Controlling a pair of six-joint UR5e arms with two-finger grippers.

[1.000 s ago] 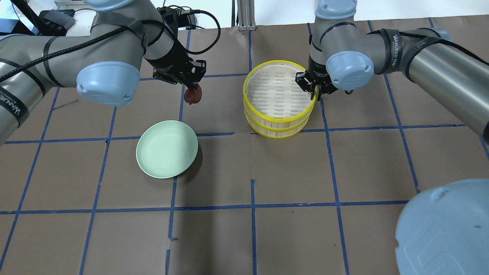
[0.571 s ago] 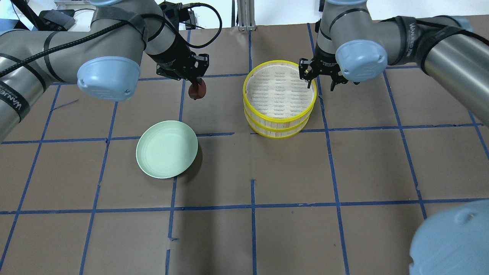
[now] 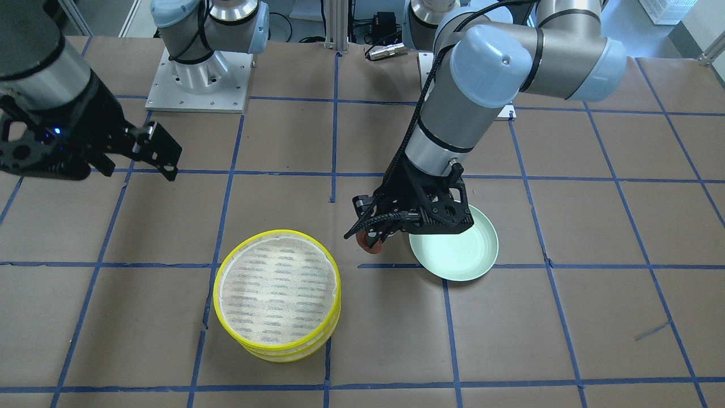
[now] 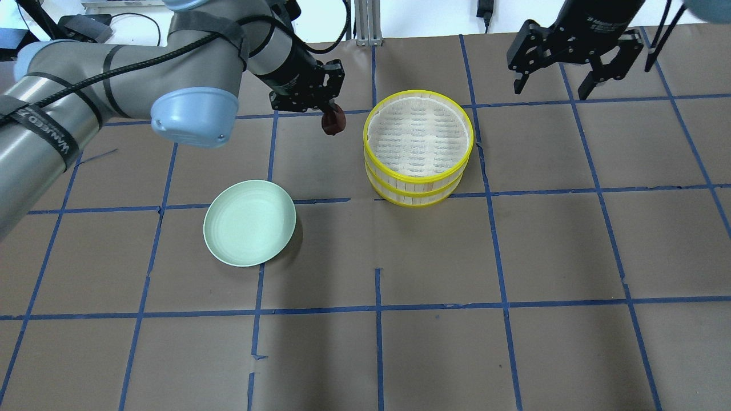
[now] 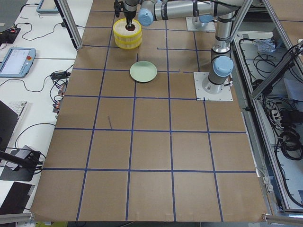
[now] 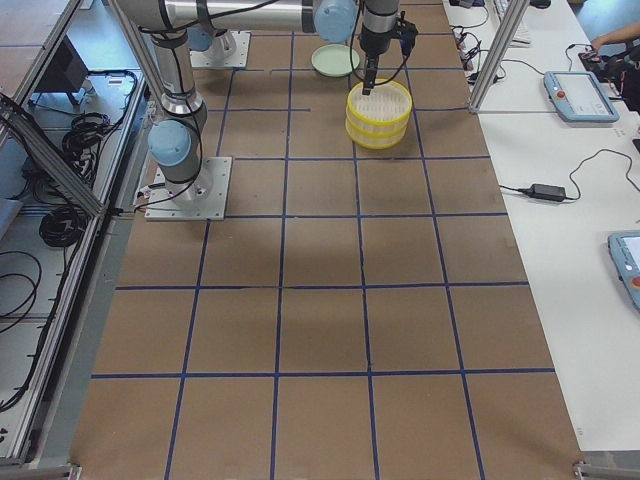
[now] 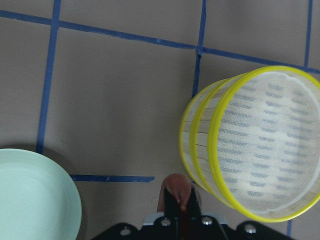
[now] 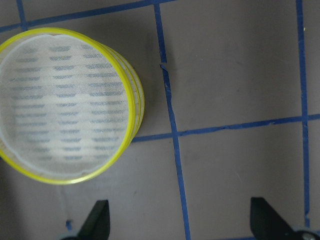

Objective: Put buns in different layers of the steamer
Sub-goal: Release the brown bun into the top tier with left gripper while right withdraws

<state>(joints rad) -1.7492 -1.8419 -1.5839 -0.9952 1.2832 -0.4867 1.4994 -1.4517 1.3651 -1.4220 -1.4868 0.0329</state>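
The yellow-rimmed steamer point(image 4: 420, 178) stands as a stack of two layers; its top tray floor point(image 4: 420, 134) is bare. My left gripper point(image 4: 331, 117) is shut on the reddish-brown bun point(image 4: 334, 122) and holds it in the air just left of the steamer. The bun also shows in the front view point(image 3: 367, 242) and the left wrist view point(image 7: 176, 190). My right gripper point(image 4: 551, 88) is open and empty, raised beyond and to the right of the steamer point(image 8: 65, 105). The white bun is not in view.
The pale green plate point(image 4: 249, 222) lies empty at the near left of the steamer; it also shows in the front view point(image 3: 459, 255). The brown table cover point(image 4: 514, 257) carries blue tape lines.
My left gripper has carried the reddish-brown bun to the right, closer to the steamer. My right gripper has left the steamer's right rim and moved up and away to the far right.
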